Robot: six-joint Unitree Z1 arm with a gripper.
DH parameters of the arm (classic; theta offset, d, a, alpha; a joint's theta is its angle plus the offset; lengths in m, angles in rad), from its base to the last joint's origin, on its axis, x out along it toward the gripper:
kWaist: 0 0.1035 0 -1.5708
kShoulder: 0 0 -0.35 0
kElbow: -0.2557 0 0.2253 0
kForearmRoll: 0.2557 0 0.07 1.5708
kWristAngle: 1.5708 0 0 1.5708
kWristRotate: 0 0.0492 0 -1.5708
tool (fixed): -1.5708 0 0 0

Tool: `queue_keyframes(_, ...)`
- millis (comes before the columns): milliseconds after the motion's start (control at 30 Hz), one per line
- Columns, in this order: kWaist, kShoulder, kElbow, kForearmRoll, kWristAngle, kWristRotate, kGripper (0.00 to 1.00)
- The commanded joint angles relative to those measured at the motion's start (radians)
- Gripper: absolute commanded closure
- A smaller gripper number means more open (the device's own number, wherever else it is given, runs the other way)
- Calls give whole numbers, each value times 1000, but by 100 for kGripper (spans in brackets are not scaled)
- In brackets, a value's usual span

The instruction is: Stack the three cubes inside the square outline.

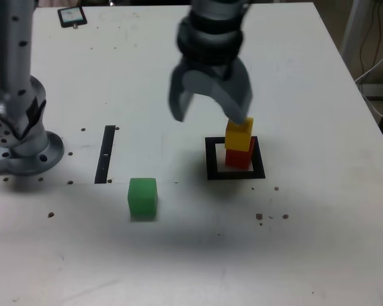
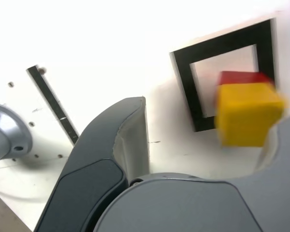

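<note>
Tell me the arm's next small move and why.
Probably lift the claw clear and swing toward the green cube. Its jaws stand open, the yellow cube already sits on the red cube inside the square outline, and green lies alone outside.

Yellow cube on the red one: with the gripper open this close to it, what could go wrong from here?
1. One finger of the open gripper hangs right at the yellow cube; a sideways move could knock it off the red cube.
2. The yellow cube looks slightly offset on the red one, so the yellow cube may wobble there.
3. The stack sits toward one side of the square outline; a nudge could push it onto the black frame.
</note>
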Motion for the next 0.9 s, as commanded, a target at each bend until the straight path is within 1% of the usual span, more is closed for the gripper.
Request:
queue_keyframes(0, -22, -96, 112, -26, -1, -41, 1)
queue_keyframes(33, -32, -120, 150, -40, -8, -60, 1)
queue_keyframes(100, -53, -154, 223, -70, -36, -93, 2)
queue_keyframes(200, -87, -185, 320, -113, -97, -136, 3)
queue_keyframes(267, -117, -197, 369, -131, -130, -174, 3)
queue_keyframes(400, -191, -212, 416, -142, -169, -273, 3)
queue_keyframes(533, -244, -200, 430, -173, -210, -354, 3)
queue_keyframes(567, -252, -189, 435, -192, -226, -368, 3)
queue_keyframes(667, -259, -157, 450, -242, -256, -387, 3)
queue_keyframes(733, -260, -135, 461, -275, -271, -394, 3)
queue_keyframes(867, -260, -99, 477, -320, -289, -406, 6)
